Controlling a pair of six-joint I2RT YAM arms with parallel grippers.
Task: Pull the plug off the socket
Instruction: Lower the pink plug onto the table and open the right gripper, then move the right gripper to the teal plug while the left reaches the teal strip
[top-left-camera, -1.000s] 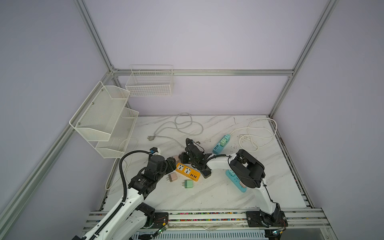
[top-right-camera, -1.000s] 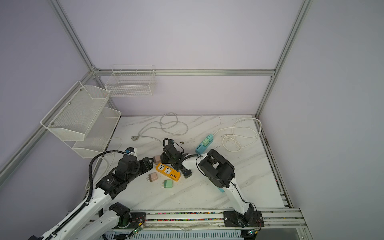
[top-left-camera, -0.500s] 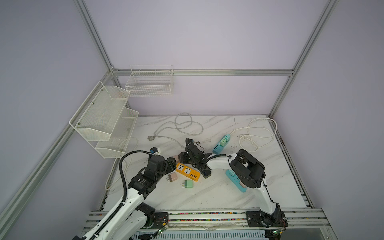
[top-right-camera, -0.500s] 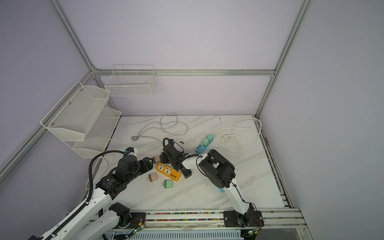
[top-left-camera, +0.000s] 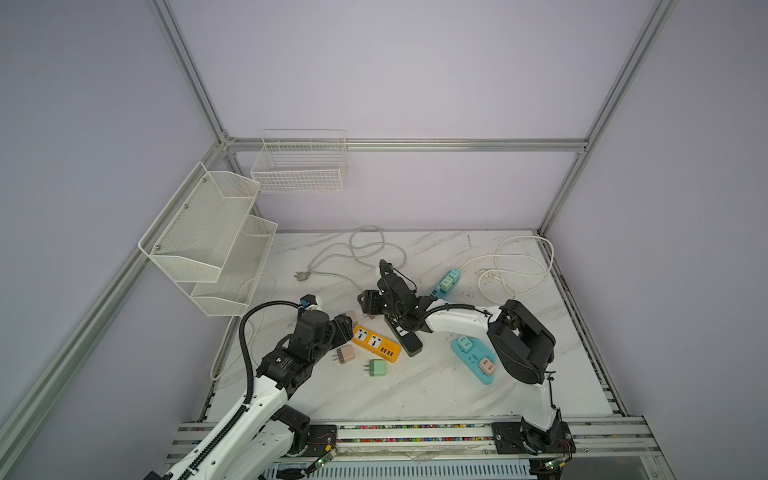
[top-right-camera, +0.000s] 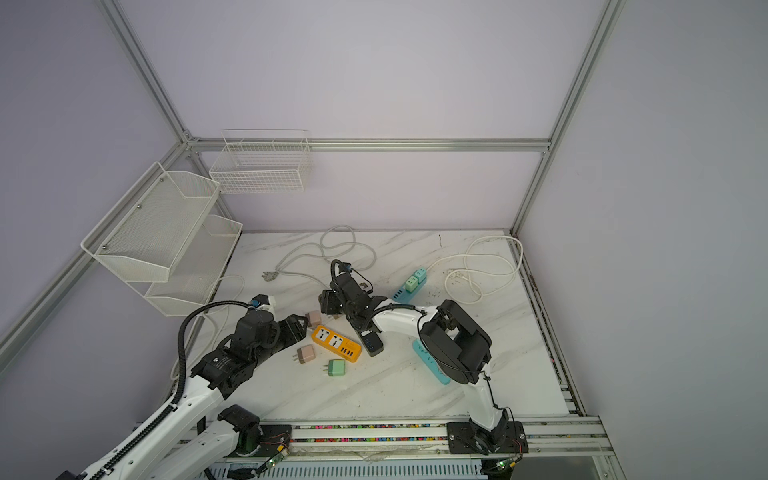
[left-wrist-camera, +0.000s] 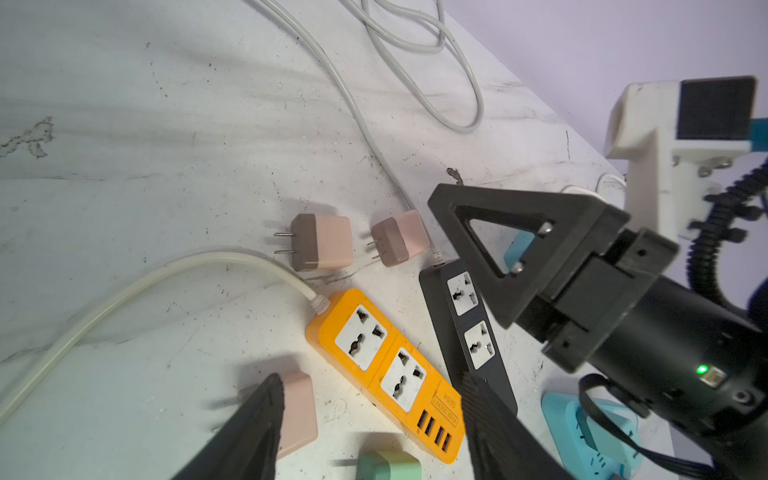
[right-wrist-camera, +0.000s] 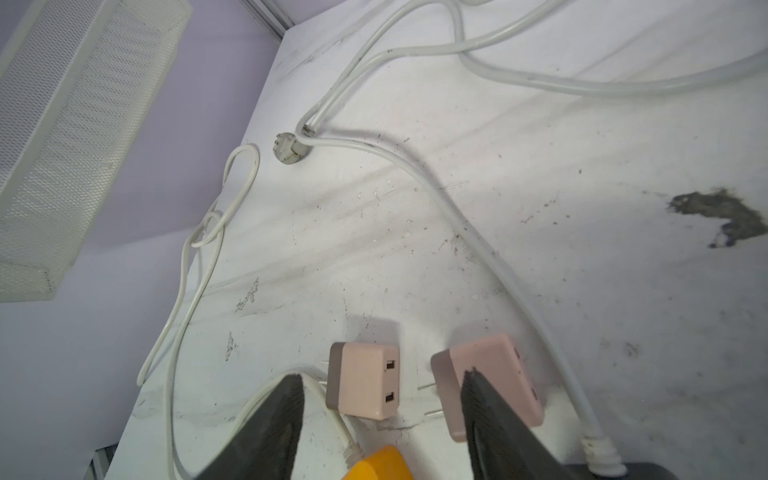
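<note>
Since one second earlier the right gripper (right-wrist-camera: 380, 376) has gone from closed to parted; it has also risen, while the left arm occupies nearly the same position. Its jaws now stand roughly half apart and grip nothing. The pink plug (right-wrist-camera: 498, 359) lies on its side on the marble table (top-left-camera: 415, 390), free of every socket, just to the far left of the black power strip (left-wrist-camera: 465, 328). One right fingertip overlaps it in the right wrist view, and contact cannot be determined. A second pink plug (left-wrist-camera: 322, 243) lies just left of it, apart, with prongs exposed. Both visible sockets of the black power strip are empty. The orange power strip (top-left-camera: 376, 343) lies just left of the black power strip, also with empty sockets. The left gripper (top-left-camera: 347, 328) hovers at the left end of the orange power strip, jaws about half apart, holding nothing. A third pink plug (top-left-camera: 345, 354) and a green plug (top-left-camera: 377, 368) lie loose on the near side of the orange power strip. At the near right, a blue power strip (top-left-camera: 473, 356) carries two seated plugs.
</note>
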